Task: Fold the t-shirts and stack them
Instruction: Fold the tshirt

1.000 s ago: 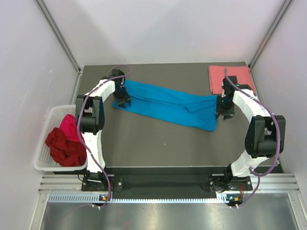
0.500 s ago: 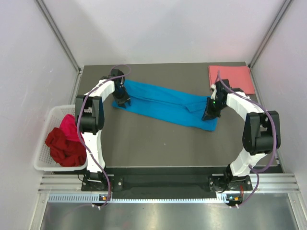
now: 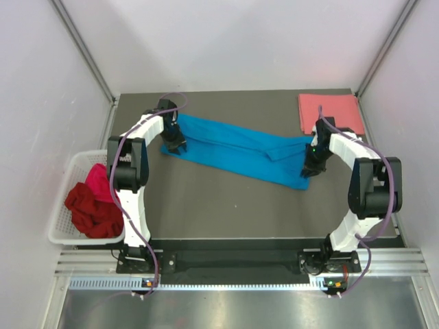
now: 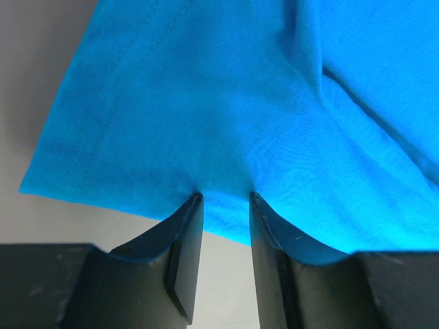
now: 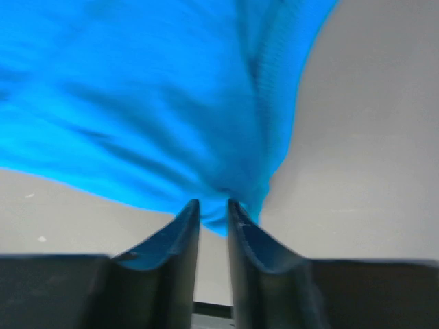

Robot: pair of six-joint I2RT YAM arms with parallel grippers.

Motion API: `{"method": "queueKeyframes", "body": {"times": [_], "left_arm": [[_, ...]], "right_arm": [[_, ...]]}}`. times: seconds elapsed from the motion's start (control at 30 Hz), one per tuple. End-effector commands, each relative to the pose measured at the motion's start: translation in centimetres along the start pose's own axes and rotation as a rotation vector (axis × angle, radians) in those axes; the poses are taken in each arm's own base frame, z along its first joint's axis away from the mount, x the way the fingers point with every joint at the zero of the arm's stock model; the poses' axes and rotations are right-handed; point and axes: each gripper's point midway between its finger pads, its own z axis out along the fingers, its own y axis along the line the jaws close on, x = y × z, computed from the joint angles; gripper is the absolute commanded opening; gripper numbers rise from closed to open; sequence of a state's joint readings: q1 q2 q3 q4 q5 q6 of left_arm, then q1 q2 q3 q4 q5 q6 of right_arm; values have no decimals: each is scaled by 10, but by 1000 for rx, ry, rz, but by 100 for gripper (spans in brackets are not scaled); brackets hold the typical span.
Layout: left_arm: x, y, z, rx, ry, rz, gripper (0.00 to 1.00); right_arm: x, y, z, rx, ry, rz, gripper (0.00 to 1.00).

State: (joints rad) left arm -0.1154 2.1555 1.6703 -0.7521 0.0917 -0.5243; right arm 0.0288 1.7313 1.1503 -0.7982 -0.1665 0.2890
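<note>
The right gripper (image 3: pixel 306 169) is closing over the blue t-shirt (image 3: pixel 233 147) at its right end, the left gripper (image 3: pixel 178 145) stays part open over the other, so folding probably can't begin yet.

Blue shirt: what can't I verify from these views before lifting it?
- Right wrist view: blurred, so whether the right gripper jaws pinch the blue shirt is unclear.
- Top view: both grippers' jaws show, but their exact contact with the cloth is unclear.
- Basket: the dark red shirt hides whatever lies beneath.

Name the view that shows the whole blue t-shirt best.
Top external: the blue t-shirt shows whole, spread slantwise across the table. Left wrist shows only a hemmed corner; right wrist a blurred end.
</note>
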Motion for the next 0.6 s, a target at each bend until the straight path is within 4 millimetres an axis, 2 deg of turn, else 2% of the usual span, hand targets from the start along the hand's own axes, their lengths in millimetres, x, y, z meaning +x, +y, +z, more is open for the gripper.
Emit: {"method": "queueKeyframes", "body": {"times": [0.0, 0.07, 0.17, 0.2, 0.33, 0.4, 0.47, 0.57], "left_arm": [[-10, 15, 0, -43, -44, 12, 39], [-10, 14, -1, -35, -45, 5, 39], [-8, 13, 2, -32, -35, 1, 40], [-6, 14, 4, -34, -25, 1, 40], [-1, 20, 11, -49, -11, -2, 39], [-2, 21, 11, -51, -15, 6, 39], [-4, 22, 9, -59, -23, 17, 39], [-10, 20, -1, -56, -50, 32, 39]], "right_arm": [[-21, 28, -42, -69, -116, -59, 25], [-20, 34, -42, -95, -117, -58, 26], [-9, 25, -26, -82, -79, -37, 28], [0, 18, -13, -71, -48, -26, 28], [17, -16, 12, 3, -6, 26, 29], [20, -44, 18, 81, 5, 68, 30], [19, -46, 18, 95, 9, 55, 31], [0, -32, -1, 78, -48, 35, 38]]}}
